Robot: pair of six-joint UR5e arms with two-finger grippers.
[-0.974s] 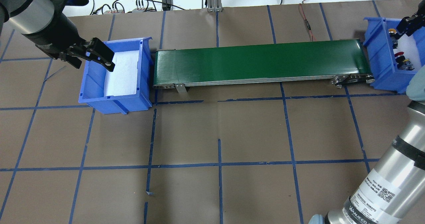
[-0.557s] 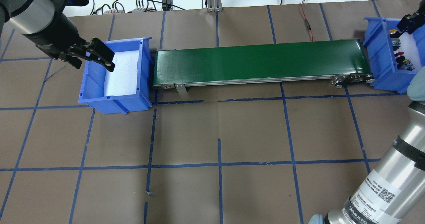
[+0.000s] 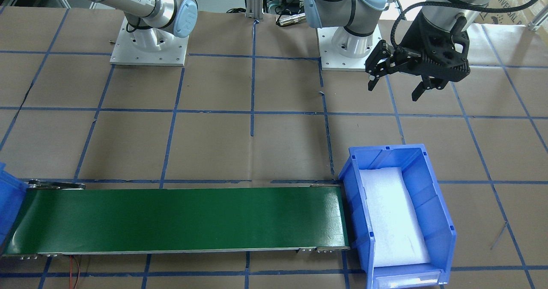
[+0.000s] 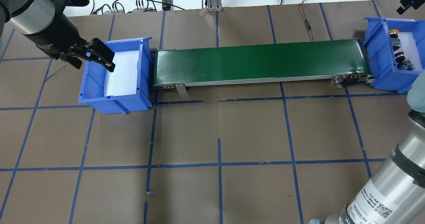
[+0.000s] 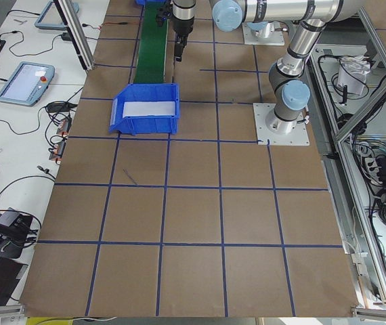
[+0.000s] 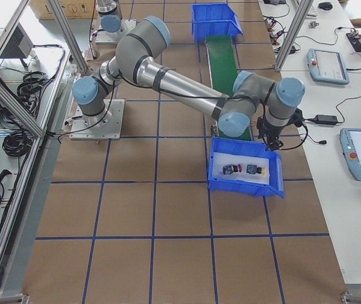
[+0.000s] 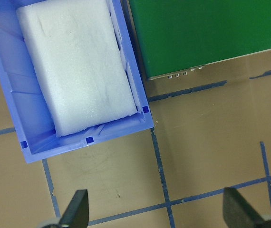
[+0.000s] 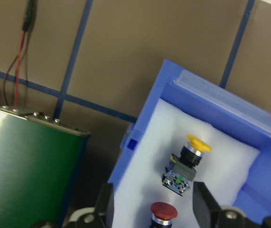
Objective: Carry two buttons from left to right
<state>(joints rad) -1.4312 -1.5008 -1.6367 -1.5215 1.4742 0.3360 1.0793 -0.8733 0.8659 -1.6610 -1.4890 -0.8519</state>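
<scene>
Both buttons lie on white foam in the right blue bin [image 4: 378, 51]: the yellow-capped button [image 4: 394, 35] at the back and the red-capped button [image 4: 400, 56] nearer the front. The right wrist view shows the yellow one [image 8: 192, 152] and the red one [image 8: 163, 211] directly below my right gripper [image 8: 154, 209]. That gripper is open, empty and raised above the bin's far end [image 4: 404, 4]. My left gripper [image 4: 94, 56] is open and empty, high over the left blue bin [image 4: 89, 81], which holds only foam.
A green conveyor belt [image 4: 259, 61] runs between the two bins, with nothing on it. A red wire [image 4: 307, 21] lies behind the belt's right end. Brown paper with blue tape lines [image 4: 219, 164] covers the table.
My right gripper has risen and moved back, away from the yellow button, which stays lying in the right bin. The left arm has not moved.
</scene>
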